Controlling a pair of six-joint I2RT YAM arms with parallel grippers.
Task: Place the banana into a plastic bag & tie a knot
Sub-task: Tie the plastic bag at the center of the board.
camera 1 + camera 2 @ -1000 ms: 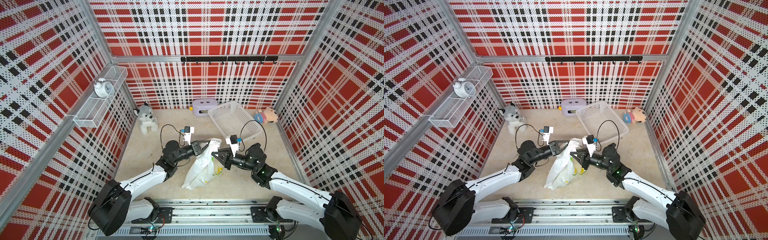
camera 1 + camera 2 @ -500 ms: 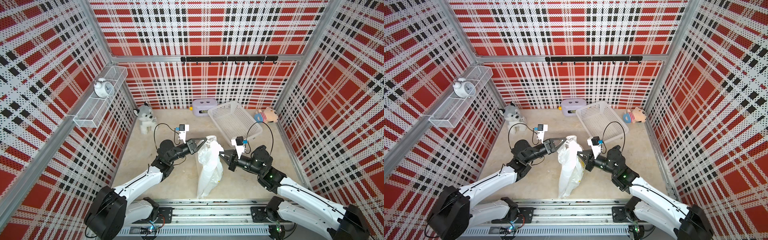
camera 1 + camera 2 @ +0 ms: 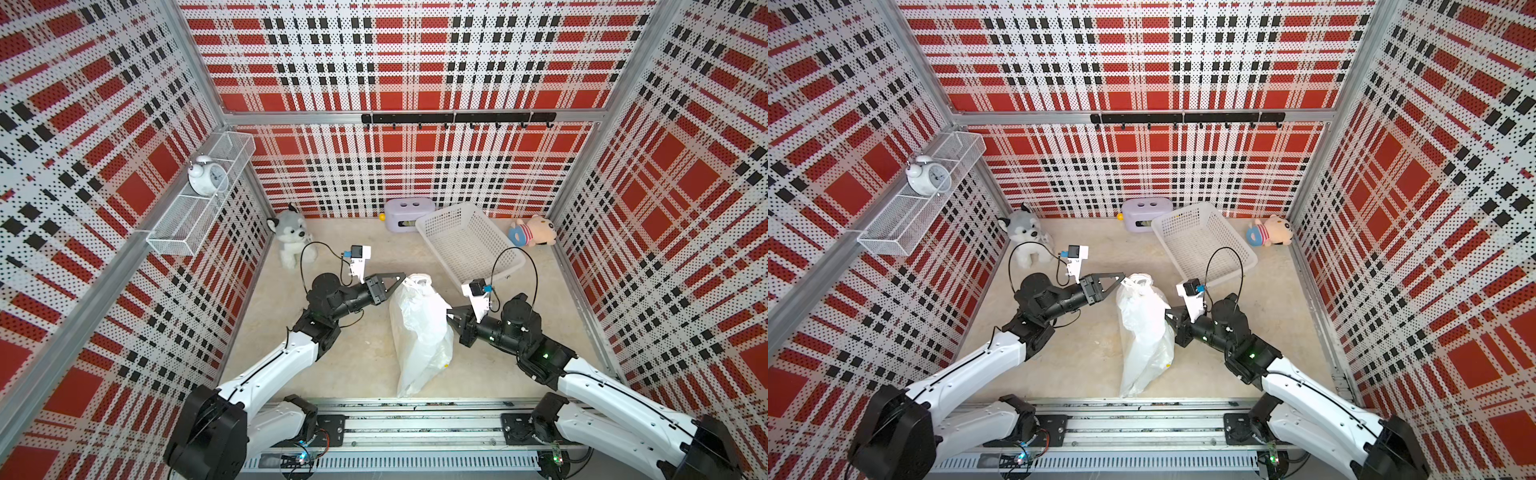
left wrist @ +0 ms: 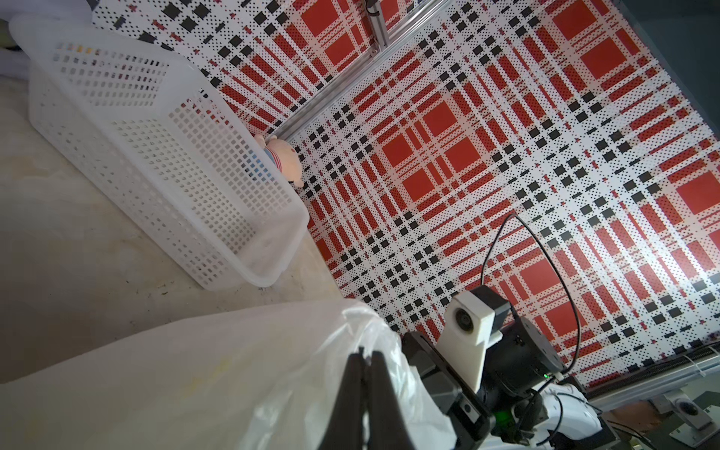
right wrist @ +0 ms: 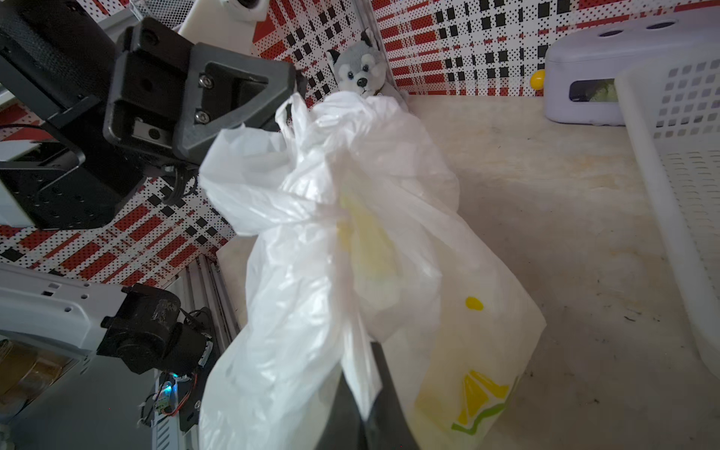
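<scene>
1. Plaid-walled cell; the beige table (image 3: 353, 361) fills the lower middle of both top views.
2. The bag (image 3: 419, 332) hangs at centre frame; whether its foot touches the table I cannot tell.
3. The left tool (image 3: 402, 282) is pressed together on the bag's bunched top; the right tool (image 3: 449, 317) pinches film on its right flank.
4. The banana (image 5: 366, 237) is a yellow blur inside the bag, mid-frame in the right wrist view, so loading looks done.
5. One handle (image 5: 290, 117) pokes out, with nothing tied that I can see. Each tool has its own handle end; next, pull them apart.
</scene>
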